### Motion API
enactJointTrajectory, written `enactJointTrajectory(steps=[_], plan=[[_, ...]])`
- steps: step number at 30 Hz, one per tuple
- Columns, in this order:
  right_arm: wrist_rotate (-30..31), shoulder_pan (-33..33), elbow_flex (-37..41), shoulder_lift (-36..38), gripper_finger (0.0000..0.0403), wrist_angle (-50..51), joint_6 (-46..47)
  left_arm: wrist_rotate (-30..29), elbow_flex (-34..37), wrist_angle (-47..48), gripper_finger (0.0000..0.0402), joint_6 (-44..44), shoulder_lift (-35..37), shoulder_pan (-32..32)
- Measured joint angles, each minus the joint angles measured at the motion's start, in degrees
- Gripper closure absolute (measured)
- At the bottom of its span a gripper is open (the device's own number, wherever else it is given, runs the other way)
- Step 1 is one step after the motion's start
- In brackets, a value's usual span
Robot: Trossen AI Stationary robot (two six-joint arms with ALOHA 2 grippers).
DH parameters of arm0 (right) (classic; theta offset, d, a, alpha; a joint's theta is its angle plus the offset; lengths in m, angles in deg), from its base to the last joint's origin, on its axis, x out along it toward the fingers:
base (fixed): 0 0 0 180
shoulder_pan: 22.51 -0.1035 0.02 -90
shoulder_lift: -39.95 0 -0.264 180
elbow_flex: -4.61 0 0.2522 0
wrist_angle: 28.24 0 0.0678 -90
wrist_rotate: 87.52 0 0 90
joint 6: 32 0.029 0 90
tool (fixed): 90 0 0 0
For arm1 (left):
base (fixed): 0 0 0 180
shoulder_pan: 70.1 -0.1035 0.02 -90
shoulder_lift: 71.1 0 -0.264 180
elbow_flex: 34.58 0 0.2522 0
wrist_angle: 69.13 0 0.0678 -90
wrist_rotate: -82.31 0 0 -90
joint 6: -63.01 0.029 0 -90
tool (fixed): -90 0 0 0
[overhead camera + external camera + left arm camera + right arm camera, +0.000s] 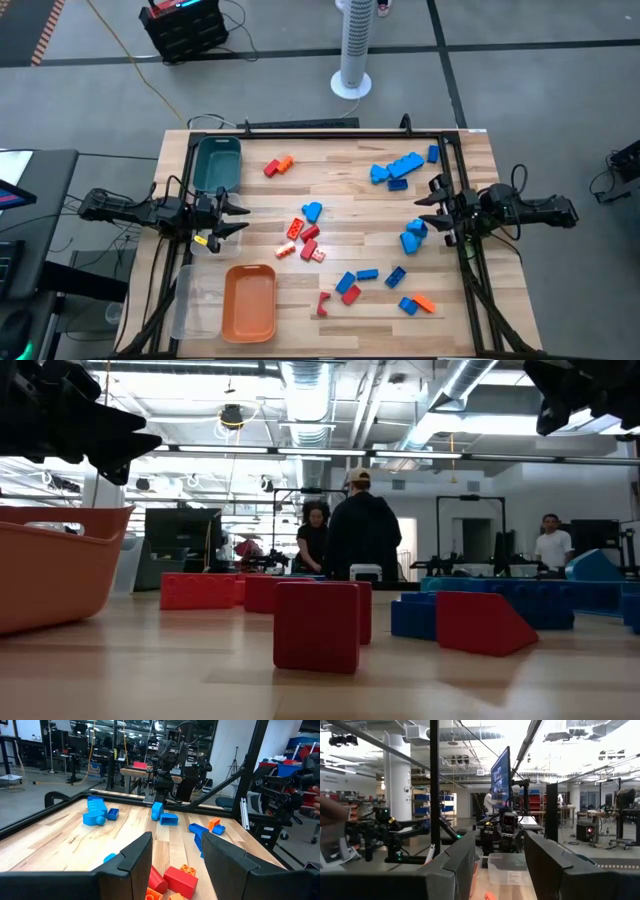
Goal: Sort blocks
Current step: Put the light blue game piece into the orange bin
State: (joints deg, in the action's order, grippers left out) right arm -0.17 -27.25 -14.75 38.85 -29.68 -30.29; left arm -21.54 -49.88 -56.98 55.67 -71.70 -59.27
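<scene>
Nothing picked yet: both my left gripper [243, 218] and right gripper [424, 211] hover empty with fingers parted, blocks [305, 238] all loose, so next I'd drop onto one.

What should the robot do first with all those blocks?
Probably the left gripper should move toward the red blocks in the middle of the table. Both arms hang at the sides with fingers apart, nothing held, and those blocks lie nearest it.

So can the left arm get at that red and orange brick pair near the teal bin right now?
Probably yes: the left gripper hangs open and empty, and bare table lies between it and the red and orange pair.
</scene>
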Motion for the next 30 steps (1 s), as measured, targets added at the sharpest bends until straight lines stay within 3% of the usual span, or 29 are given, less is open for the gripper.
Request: enactJointTrajectory(steps=[13,24,30], plan=[[0.02,-0.02,0.00,0.00,0.0226,0.15,0.23,-0.02,0.00,0.02,0.0237,0.00,0.01,0.00],[0.07,-0.19,0.00,-0.02,0.0226,5.51,8.81,-0.02,-0.01,0.00,0.0237,0.14,0.01,0.01],[0.12,-0.17,0.00,-0.02,0.0226,6.14,9.60,-3.65,0.00,-2.62,0.0237,1.06,0.00,0.02]])
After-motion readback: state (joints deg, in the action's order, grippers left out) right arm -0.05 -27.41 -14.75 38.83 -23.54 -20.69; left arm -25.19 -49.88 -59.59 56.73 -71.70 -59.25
